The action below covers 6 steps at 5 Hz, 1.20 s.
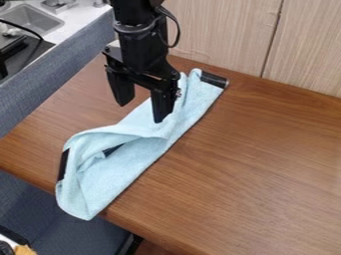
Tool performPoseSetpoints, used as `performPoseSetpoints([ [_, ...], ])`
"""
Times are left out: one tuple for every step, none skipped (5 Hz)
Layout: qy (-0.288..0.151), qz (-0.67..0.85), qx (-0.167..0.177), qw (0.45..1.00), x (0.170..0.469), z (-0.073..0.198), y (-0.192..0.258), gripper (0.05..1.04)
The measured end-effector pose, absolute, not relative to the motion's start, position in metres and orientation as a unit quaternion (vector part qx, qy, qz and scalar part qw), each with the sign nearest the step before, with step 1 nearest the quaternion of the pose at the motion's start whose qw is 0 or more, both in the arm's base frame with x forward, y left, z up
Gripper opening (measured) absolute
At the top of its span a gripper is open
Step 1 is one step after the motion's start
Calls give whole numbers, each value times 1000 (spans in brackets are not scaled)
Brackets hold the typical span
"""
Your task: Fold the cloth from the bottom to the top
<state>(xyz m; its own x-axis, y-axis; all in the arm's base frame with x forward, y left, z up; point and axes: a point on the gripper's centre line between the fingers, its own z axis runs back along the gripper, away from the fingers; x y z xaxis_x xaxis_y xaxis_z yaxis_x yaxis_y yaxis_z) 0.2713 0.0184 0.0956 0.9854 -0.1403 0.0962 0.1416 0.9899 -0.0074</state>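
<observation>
Because the cloth [120,177] lies doubled in a long slanting band, from the surface [259,159]'s near left edge up toward the wall [220,35], the fold seems well under way, though not neatly finished. The tool [141,111] hangs above the upper part of the band, its fingers set wide with nothing between them; one is over the cloth, the other over bare wood beside it. Such a place would suit either a fresh pinch of the top layer or clearance after letting go, and I cannot tell which is meant. A loose flap bows up in the middle and leaves a gap, with a dark strip [112,149] inside, probably because the upper layer was laid without being drawn flat. One black patch [63,164] sits at the left side and another [214,79] at the far end, perhaps marking corners. The lowest corner reaches past the surface's edge, so little supports it there; a pull toward the wall would likely steady it, while a downward press might only crease the slack.
</observation>
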Motion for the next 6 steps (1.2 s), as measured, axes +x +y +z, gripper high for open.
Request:
performPoseSetpoints([
  [-33,-71,-11,997,267,87,18,1000],
  [-20,-40,-23,999,242,76,32,1000],
  [-24,-20,-22,999,219,76,49,1000],
  [-28,16,-13,999,195,71,71,1000],
  [-16,57,5,998,170,54,94,1000],
  [1,80,27,996,157,37,111,1000],
])
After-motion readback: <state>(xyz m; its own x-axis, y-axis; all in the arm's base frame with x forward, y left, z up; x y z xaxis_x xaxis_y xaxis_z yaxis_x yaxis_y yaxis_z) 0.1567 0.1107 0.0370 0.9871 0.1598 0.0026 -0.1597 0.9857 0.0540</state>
